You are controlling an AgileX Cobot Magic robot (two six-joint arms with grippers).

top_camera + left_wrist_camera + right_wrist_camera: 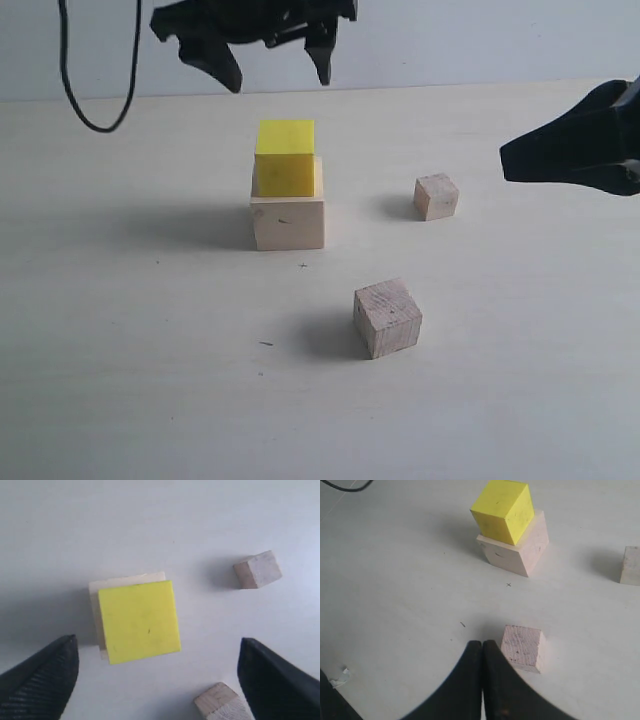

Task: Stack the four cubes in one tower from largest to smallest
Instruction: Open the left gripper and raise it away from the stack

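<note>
We see the left end effector [280, 80] hanging above the yellow cube [285, 160], its jaws spread wide with nothing between them. That cube sits slightly off-centre on the largest cube [288, 222], and the pair stands on the counter [120, 380] midway across, toward the far edge. The medium cube [387, 318] lies alone closer to the near edge. The smallest cube [436, 196] lies alone toward the right edge. The right end effector [481, 647] hovers by the right edge, jaws pressed together, empty.
</note>
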